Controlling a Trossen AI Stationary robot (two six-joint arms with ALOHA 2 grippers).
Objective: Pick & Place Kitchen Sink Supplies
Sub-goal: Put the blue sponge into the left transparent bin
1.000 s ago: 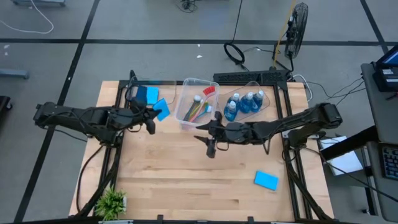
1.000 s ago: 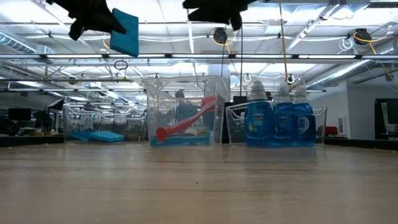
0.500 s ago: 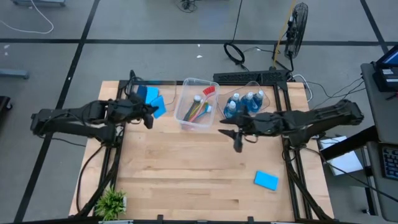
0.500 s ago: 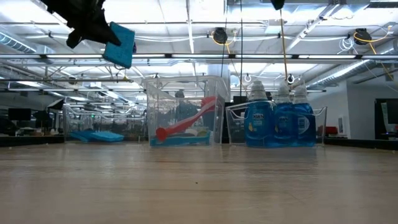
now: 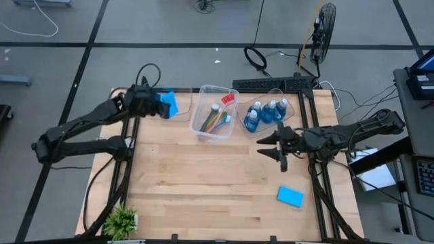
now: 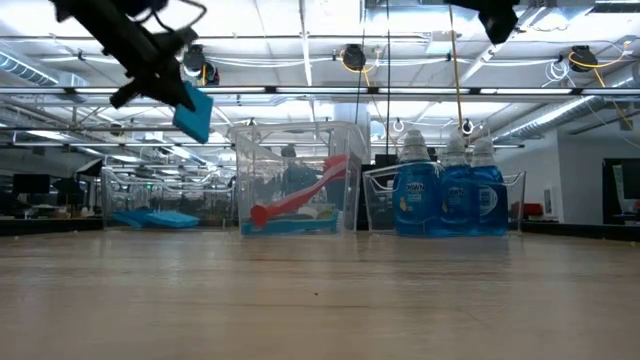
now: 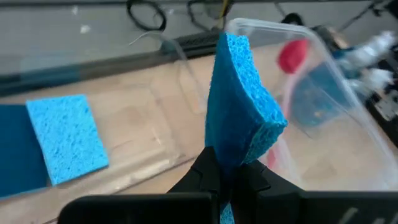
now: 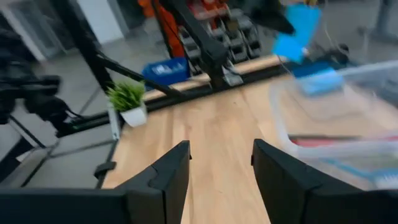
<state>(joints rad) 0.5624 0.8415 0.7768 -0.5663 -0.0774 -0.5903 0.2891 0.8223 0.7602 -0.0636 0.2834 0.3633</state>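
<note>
My left gripper is at the table's far left, shut on a flat blue sponge that it holds in the air over the clear left bin. Two more blue sponges lie in that bin. A fourth sponge lies on the table at the near right. My right gripper hangs open with nothing in it, right of centre and near the bottle bin. Four bottles of blue liquid stand in the right bin. Brushes lie in the middle bin. My left gripper pinches the sponge by one short end between its two fingers. The sponge's two flat faces are squeezed together there. The fingers slant downward, and the sponge sticks out beyond them, bowed. It is lifted clear of the table and the bin.
Three clear bins stand in a row along the far edge: sponges, brushes and bottles. A small green plant stands at the near left corner. Bare wood lies across the table's middle and near part.
My left gripper has swung toward the table's far left, carrying the sponge from beside the brush bin to over the left bin, rolling and sinking a little. My right gripper has drawn back toward the table's right edge, away from the brush bin, and stayed open.
</note>
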